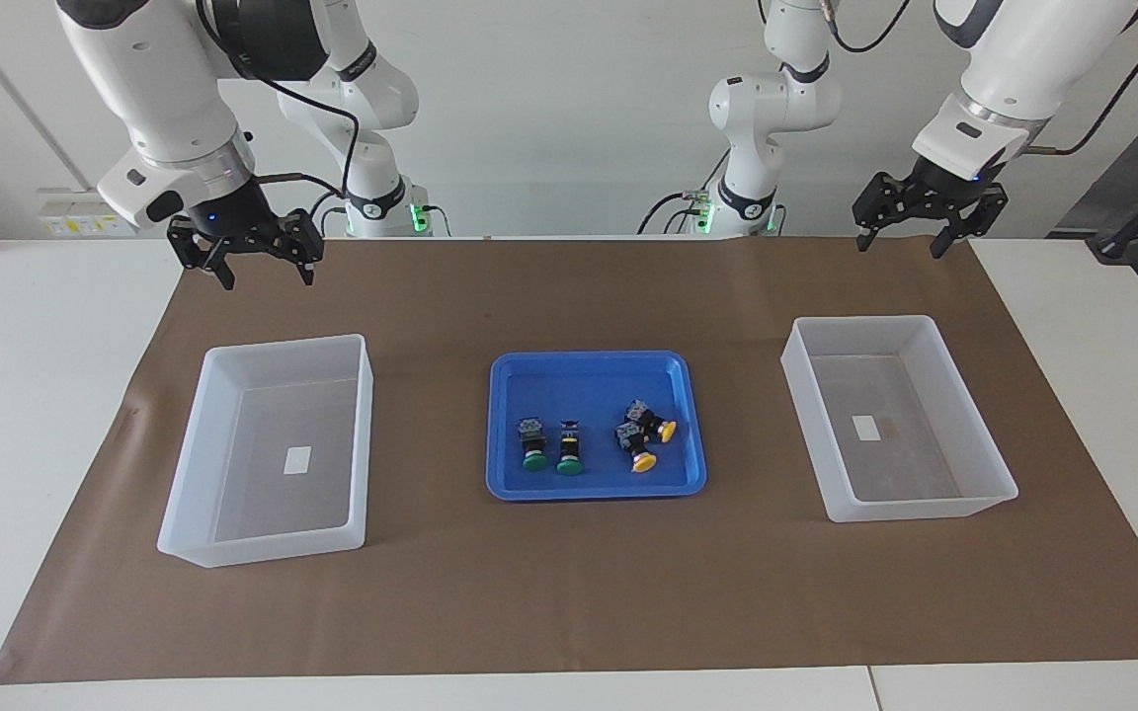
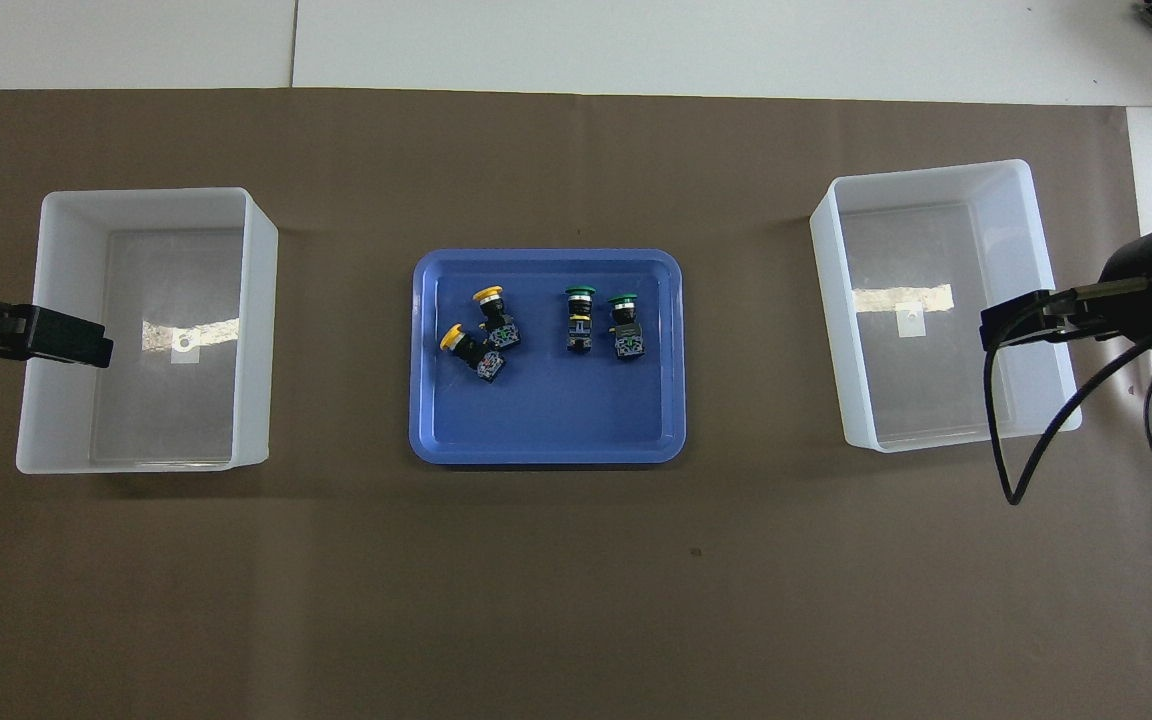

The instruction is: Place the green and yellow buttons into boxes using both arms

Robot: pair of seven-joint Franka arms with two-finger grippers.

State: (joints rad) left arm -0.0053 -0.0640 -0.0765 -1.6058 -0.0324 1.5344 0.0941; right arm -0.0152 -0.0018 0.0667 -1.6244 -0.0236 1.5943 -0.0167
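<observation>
Four dark-bodied push-buttons, two green-capped (image 1: 551, 447) and two yellow-capped (image 1: 646, 437), are seen lying in a shallow blue plastic tray (image 1: 589, 365) between two translucent white bins (image 1: 223, 538) (image 1: 925, 509), open brown mat all round; left tool (image 1: 902, 240) and right tool (image 1: 263, 275) are held wide open and empty high over the two bins.

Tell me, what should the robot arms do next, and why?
Probably the left gripper should swing over the blue tray toward the yellow buttons. All four buttons, green buttons included, lie in the tray, both boxes hold none, and both grippers hang open, holding nothing; the right gripper waits.
</observation>
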